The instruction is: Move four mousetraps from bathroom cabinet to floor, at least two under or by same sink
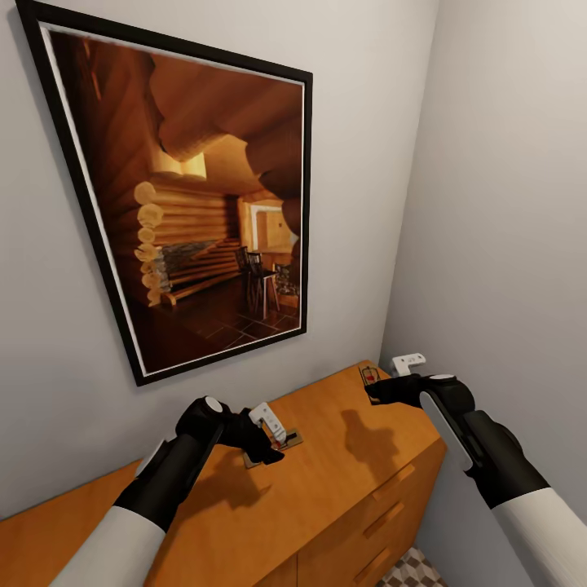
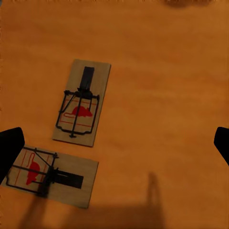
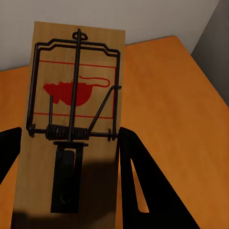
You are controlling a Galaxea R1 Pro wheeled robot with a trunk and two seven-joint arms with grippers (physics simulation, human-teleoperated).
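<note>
We're parked at the cabinet (image 1: 342,473), orange-brown top, drawers with bar handles at 5 o'clock in the head view. Above it hangs a black-framed picture (image 1: 196,204) of a log-cabin interior on the grey wall (image 1: 489,204). A sliver of the cube-patterned bathroom floor (image 1: 412,571) shows at 5 o'clock, bottom edge.

Our left gripper (image 1: 273,436) hovers over the cabinet top at about 7 o'clock from frame centre. In the left wrist view its fingers are wide apart, dark tips at opposite edges, nothing between them but wood. Below it two mousetraps lie flat on the top: the upper mousetrap (image 2: 82,102) free and clear, the lower mousetrap (image 2: 50,175) just beside it, roughly at right angles, not touching, with one end next to a fingertip.

Our right gripper (image 1: 383,383) is at 4 o'clock, over the far right corner of the cabinet near the wall corner. In the right wrist view a third mousetrap (image 3: 74,119) sits between the dark fingers (image 3: 143,186), lifted off the wood and tilted. We read the fingers as clamped on its near end; the head view shows only a small part of that trap (image 1: 369,376) at the tips.
</note>
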